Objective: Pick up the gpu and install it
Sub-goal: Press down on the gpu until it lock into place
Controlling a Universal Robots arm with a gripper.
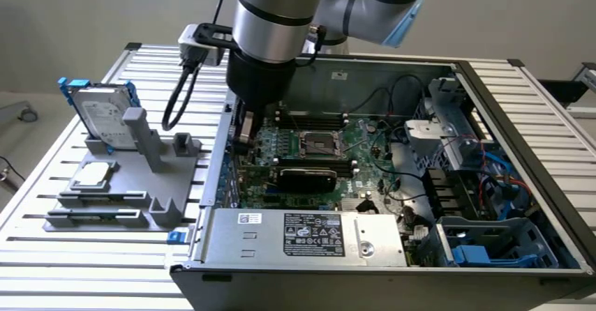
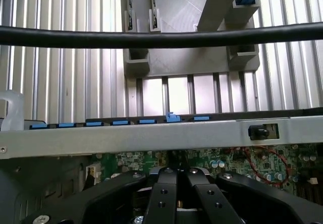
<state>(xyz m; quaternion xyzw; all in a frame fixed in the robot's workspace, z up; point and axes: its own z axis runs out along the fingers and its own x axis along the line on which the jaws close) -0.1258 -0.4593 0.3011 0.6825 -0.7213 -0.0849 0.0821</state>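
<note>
in the exterior view, nearest the camera, the silver power supply box (image 1: 303, 236) with its label sits at the front edge of the open computer case (image 1: 521, 116). just beyond it the gpu (image 1: 303, 179), black rounded cover showing, stands on the green motherboard (image 1: 322, 154), close in front of the processor socket (image 1: 317, 143) and parallel to the power supply. the claw (image 1: 245, 135) hangs low inside the case by the wall on the exterior view's left, next to the motherboard and a little apart from the gpu, not touching it. in the wrist view the claw (image 2: 176, 183) has its black fingers (image 2: 162, 193) pressed together, fully closed with nothing between them, above green board near the case's metal wall (image 2: 151, 138). outside that wall, on the slatted tabletop (image 1: 56, 255), a grey fixture (image 1: 139, 178) carries a silver hard drive (image 1: 100, 118) with blue frame standing upright. farther back, the arm (image 1: 275, 18) rises out of the case.
</note>
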